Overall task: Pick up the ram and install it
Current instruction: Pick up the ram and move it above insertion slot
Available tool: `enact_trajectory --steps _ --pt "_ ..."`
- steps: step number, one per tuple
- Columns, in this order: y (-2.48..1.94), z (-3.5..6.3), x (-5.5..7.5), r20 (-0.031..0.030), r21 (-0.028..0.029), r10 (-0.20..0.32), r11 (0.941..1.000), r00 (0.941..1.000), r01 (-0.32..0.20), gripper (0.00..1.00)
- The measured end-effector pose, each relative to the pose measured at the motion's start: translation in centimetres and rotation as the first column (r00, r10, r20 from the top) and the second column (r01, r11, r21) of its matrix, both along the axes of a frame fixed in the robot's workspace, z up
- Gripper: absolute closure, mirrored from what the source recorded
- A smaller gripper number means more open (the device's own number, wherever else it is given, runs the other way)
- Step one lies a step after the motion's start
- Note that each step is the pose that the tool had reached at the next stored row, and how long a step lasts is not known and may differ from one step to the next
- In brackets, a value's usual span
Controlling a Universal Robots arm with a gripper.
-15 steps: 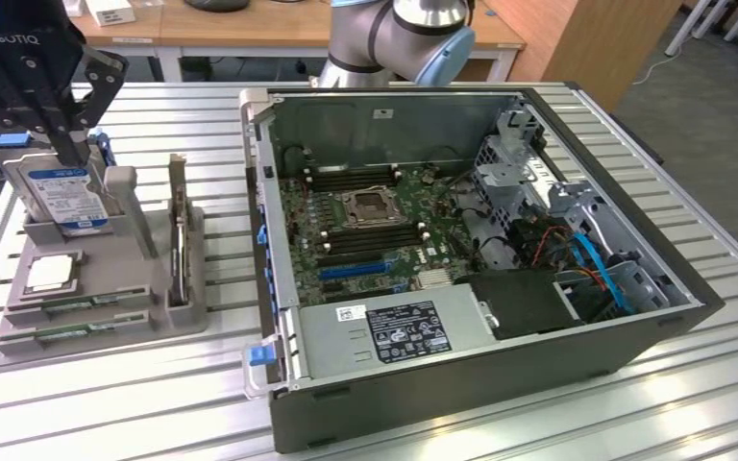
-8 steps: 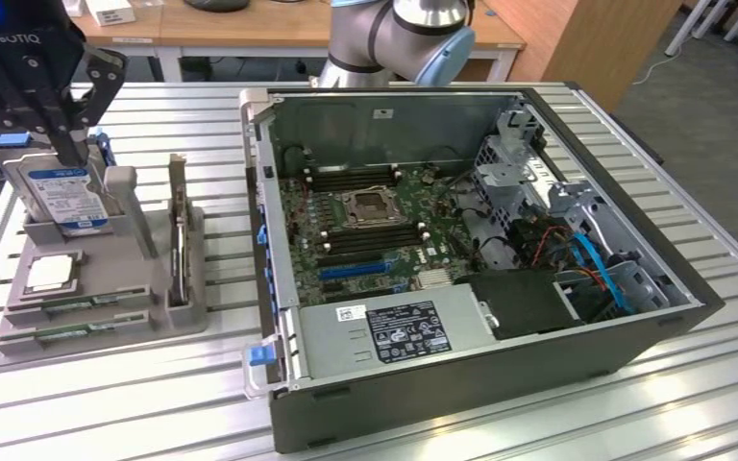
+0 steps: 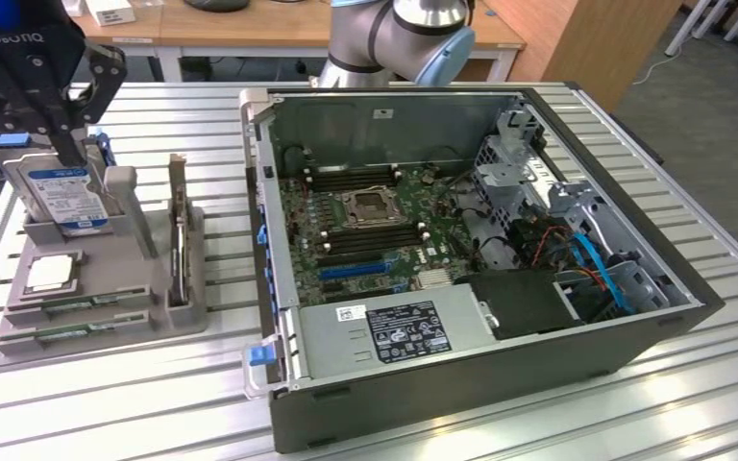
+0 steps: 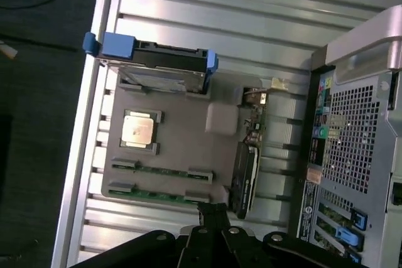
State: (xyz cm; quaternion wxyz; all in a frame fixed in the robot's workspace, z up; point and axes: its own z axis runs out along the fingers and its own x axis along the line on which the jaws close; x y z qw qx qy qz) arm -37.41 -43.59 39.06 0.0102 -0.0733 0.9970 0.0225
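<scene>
Two long green ram sticks (image 4: 162, 171) lie side by side in slots at the front of a grey parts holder (image 4: 188, 136); the exterior view shows a ram (image 3: 72, 307) near the holder's front edge. My gripper (image 4: 212, 216) hangs above the holder (image 3: 151, 322), its fingers shut with nothing between them. From outside, the gripper (image 3: 72, 144) is over the holder's back end, by the hard drive (image 3: 61, 197), and well clear of the ram.
The holder also carries a square silver processor (image 3: 51, 274), the blue-framed hard drive (image 4: 154, 67) and an upright expansion card (image 3: 184, 240). An open computer case (image 3: 676, 317) lies on the exterior view's right, its motherboard (image 3: 356, 226) exposed with empty memory slots (image 3: 362, 237).
</scene>
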Motion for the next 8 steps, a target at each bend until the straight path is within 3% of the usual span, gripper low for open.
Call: enact_trajectory --steps 4,8 --pt "0.0 -0.03 0.0 -0.0001 0.0 0.073 0.9973 0.9973 -0.073 0.89" --pt "0.0 -0.06 0.0 -0.0001 0.0 0.145 0.9894 0.9894 -0.145 0.89"
